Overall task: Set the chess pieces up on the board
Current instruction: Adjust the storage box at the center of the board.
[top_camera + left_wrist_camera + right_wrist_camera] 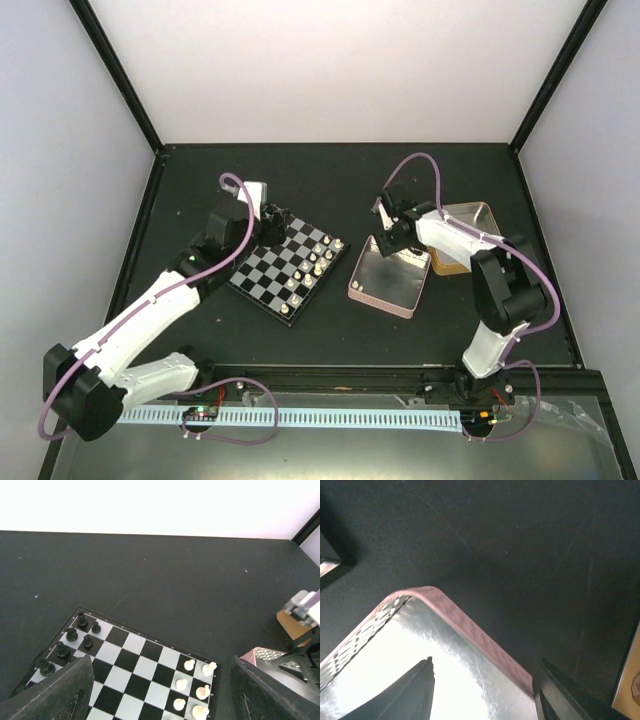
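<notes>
The board (280, 272) lies left of centre and also shows in the left wrist view (135, 665). Several cream-white chess pieces (315, 262) stand in two rows along its right side; the left wrist view shows them (196, 692) too. Small black pieces (75, 635) stand at the board's far left corner. My left gripper (272, 220) hovers over that far corner, fingers (65, 690) wide apart, open and empty. My right gripper (386, 246) is open and empty, straddling the far rim of the pink tin (470, 630), one finger (407, 695) over the tin's shiny inside.
The pink tin (390, 280) lies right of the board. A gold tin (468, 240) sits behind it under the right arm. Black frame posts and pale walls enclose the dark table (330, 180).
</notes>
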Controlling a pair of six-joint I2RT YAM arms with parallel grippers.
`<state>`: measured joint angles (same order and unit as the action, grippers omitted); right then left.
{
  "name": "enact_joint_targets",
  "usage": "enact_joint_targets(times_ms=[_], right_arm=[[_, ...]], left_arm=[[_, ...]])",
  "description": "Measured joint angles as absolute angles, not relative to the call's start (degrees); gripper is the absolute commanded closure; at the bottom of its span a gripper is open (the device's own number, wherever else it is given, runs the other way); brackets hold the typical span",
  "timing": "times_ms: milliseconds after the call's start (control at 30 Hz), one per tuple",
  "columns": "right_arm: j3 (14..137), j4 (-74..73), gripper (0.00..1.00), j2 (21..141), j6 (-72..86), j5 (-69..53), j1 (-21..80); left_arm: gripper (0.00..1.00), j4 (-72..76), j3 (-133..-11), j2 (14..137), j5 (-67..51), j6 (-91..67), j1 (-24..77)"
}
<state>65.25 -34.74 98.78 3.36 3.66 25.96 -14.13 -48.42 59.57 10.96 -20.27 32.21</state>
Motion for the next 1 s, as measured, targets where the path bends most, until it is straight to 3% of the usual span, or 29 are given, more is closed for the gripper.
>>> enact_joint_targets(times_ms=[433,833,1000], right_arm=[[67.2,-35.9,0.86,102.5,4.7,8.2,25.9],[51.0,-35.4,0.92,86.8,18.1,14.2,25.9],[47.7,-35.9,0.9,83.1,27.2,14.9,25.9]], left_arm=[[0.26,-15.1,-53.2,65.3,7.8,-19.3,31.5],[0.28,-15.8,-52.9,63.4,2.5,-19.9,31.2],[0.27,-15.5,-49.8,58.4,0.3,-21.4,31.2]])
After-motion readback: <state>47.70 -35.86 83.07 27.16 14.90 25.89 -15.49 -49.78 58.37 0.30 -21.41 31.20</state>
